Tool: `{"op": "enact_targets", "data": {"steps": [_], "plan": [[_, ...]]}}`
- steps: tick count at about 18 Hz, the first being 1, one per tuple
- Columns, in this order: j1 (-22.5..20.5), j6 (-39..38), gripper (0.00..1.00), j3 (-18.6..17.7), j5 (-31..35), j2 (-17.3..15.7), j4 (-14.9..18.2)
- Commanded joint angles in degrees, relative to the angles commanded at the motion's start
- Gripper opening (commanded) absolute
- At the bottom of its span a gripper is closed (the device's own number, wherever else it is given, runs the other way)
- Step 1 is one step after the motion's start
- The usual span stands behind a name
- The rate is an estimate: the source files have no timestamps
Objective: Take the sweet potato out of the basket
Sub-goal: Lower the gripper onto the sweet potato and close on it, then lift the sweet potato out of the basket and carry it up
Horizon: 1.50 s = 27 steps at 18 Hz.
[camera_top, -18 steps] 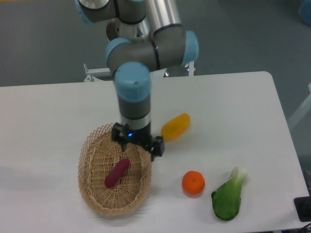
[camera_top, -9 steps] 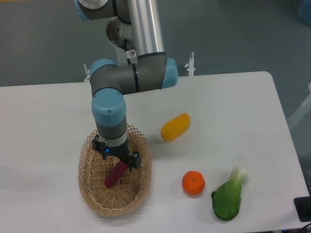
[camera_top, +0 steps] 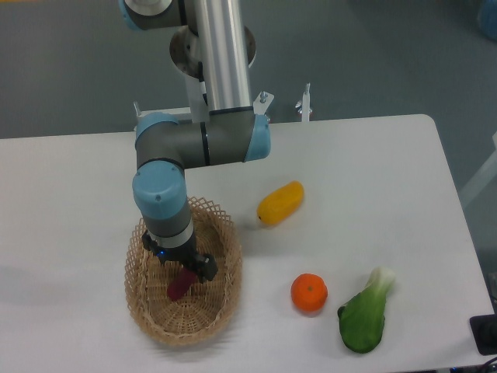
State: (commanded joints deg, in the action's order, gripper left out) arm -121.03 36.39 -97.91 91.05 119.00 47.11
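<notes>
The reddish-purple sweet potato (camera_top: 178,287) lies inside the oval tan wicker basket (camera_top: 213,311) at the front left of the table. My gripper (camera_top: 182,266) has come down into the basket right over the upper end of the sweet potato, which it covers. The fingers are in view, and they are open, not closed on the tuber. Only the lower end of the sweet potato shows.
A yellow oblong fruit (camera_top: 280,202) lies to the right of the basket. A round orange (camera_top: 309,293) and a green bok choy (camera_top: 363,315) lie at the front right. The table's front edge is close below the basket.
The gripper has moved left and forward from the basket's right rim to over the sweet potato and has gone lower into the basket. The sweet potato has stayed in place.
</notes>
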Motion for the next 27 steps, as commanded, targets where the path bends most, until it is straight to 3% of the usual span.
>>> {"op": "enact_targets", "data": {"steps": [2, 6, 9, 11, 18, 23, 27], "plan": [[0.0, 0.0, 0.82, 0.0, 0.0, 0.17, 0.0], [0.0, 0.18, 0.66, 0.17, 0.7, -0.09, 0.0], [0.0, 0.35, 0.44, 0.53, 0.79, -0.26, 0.09], [-0.09, 0.7, 0.37, 0.62, 0.97, -0.18, 0.17], [-0.09, 1.67, 0.32, 1.14, 1.41, -1.49, 0.09], [-1.23, 5.27, 0.32, 2.72, 1.06, -5.61, 0.62], [-4.56, 7.37, 0.32, 3.43, 0.36, -9.14, 1.41]]}}
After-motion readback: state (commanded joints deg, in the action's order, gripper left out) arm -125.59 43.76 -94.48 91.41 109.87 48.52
